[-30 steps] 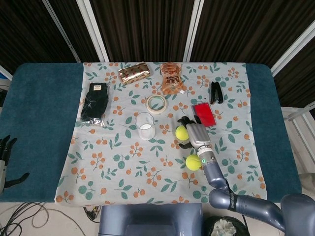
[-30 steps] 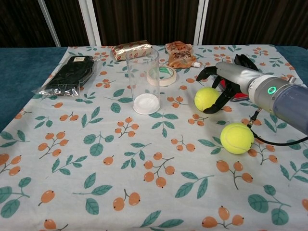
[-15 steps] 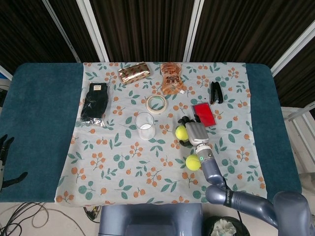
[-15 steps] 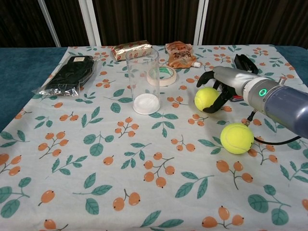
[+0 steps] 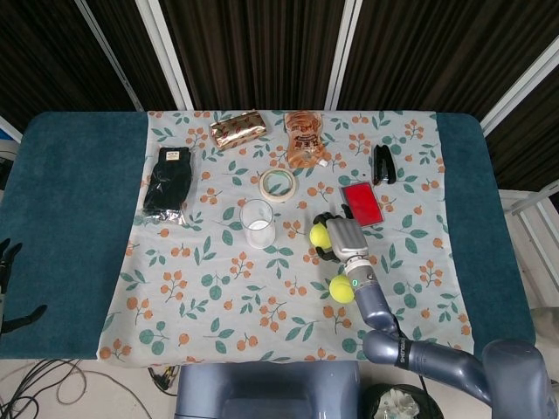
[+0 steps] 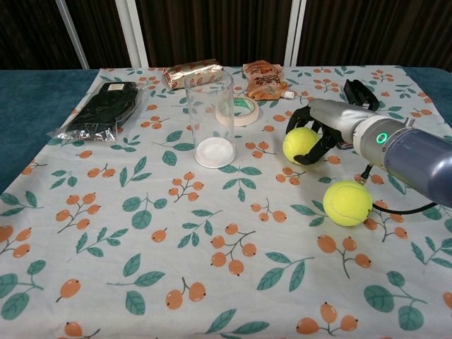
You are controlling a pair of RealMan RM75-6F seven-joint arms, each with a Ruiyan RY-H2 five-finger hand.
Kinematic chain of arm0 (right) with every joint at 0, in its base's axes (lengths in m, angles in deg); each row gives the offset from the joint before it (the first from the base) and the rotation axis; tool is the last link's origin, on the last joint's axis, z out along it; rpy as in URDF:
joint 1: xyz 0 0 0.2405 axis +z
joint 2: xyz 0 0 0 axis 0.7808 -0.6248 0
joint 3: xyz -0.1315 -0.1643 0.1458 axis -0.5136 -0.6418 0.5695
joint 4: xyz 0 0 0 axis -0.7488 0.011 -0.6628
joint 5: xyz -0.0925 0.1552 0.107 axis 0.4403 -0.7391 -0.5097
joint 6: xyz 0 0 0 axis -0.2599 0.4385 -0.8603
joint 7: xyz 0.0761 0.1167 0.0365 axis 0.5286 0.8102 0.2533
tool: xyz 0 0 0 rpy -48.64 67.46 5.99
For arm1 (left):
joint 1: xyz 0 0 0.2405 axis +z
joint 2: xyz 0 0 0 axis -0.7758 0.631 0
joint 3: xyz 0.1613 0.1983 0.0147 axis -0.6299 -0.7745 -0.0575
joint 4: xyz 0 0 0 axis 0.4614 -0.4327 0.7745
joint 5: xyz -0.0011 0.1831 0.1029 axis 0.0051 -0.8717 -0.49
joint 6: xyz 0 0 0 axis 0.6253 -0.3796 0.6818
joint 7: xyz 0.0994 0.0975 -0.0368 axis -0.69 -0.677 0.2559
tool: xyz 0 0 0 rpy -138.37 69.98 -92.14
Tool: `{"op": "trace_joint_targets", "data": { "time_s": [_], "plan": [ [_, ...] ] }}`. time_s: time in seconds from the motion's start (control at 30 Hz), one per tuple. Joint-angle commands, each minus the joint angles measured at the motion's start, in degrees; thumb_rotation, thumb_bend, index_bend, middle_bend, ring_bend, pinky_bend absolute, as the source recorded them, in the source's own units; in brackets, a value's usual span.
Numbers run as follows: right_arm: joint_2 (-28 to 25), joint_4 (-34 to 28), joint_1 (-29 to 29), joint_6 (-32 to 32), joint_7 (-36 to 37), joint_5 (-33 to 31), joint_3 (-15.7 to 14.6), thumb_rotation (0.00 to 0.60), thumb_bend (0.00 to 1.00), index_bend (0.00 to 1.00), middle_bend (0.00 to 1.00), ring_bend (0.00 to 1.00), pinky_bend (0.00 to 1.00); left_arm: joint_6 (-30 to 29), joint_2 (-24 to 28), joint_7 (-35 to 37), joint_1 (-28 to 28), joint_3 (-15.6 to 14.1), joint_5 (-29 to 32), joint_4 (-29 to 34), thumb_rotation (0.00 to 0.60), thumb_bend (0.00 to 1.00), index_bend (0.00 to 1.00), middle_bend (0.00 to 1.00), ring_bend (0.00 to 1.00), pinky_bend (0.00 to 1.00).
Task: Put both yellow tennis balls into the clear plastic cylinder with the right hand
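The cylinder (image 6: 210,119) stands upright on the floral cloth (image 6: 141,233), mouth up, left of the right hand (image 6: 326,124). That hand's fingers curl around the far ball (image 6: 300,144), which sits at cloth level; whether it is lifted cannot be told. The near ball (image 6: 347,203) lies loose beside the forearm, closer to the robot.

The cloth covers the middle of a teal table (image 5: 70,227); dark slatted panels with white posts stand behind.

Between cylinder and far edge lies a tape roll (image 5: 278,184), just behind the cylinder. Along the back are a gold packet (image 5: 238,128), an orange pouch (image 5: 304,138) and a black stapler (image 5: 384,163). A red card (image 5: 362,202) lies just behind the hand. A black bag (image 5: 168,179) lies at the cloth's left.

Bare cloth separates ball and cylinder, and the near half of the cloth carries only the near ball.

The left hand (image 5: 7,279) shows at the head view's left edge, off the table, fingers apart and holding nothing.
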Motion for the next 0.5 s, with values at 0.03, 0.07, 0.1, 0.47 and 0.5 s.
{"op": "trace_joint_targets", "data": {
  "time_s": [0.03, 0.07, 0.1, 0.47, 0.5],
  "plan": [
    [-0.1, -0.2, 0.0, 1.1, 0.2, 0.7, 0.4, 0.6, 0.46, 0.38, 0.32, 0.5, 0.0, 0.0, 0.1, 0.0, 0.0, 0.0, 0.1, 0.0, 0.6, 0.01, 0.08, 0.0, 0.0, 0.01],
    [-0.1, -0.2, 0.0, 2.0, 0.3, 1.3, 0.6, 0.6, 0.46, 0.38, 0.32, 0.5, 0.0, 0.0, 0.1, 0.0, 0.0, 0.0, 0.1, 0.1, 0.6, 0.01, 0.08, 0.0, 0.0, 0.01],
    [-0.2, -0.3, 0.0, 2.4, 0.4, 1.9, 0.7, 0.6, 0.46, 0.38, 0.32, 0.5, 0.0, 0.0, 0.1, 0.0, 0.0, 0.0, 0.1, 0.1, 0.6, 0.01, 0.08, 0.0, 0.0, 0.01],
    [-5.8, -6.8, 0.7, 4.6, 1.9, 5.8, 4.3, 0.6, 0.46, 0.38, 0.32, 0.5, 0.0, 0.2, 0.2, -0.2, 0.0, -0.1, 0.2, 0.3, 0.6, 0.01, 0.08, 0.0, 0.0, 0.01],
    [-6.5, -7.6, 0.9, 4.7, 1.8, 5.9, 4.8, 0.6, 0.46, 0.38, 0.32, 0.5, 0.0, 0.2, 0.2, -0.2, 0.0, -0.1, 0.2, 0.3, 0.6, 0.01, 0.08, 0.0, 0.0, 0.01]
  ]
}}
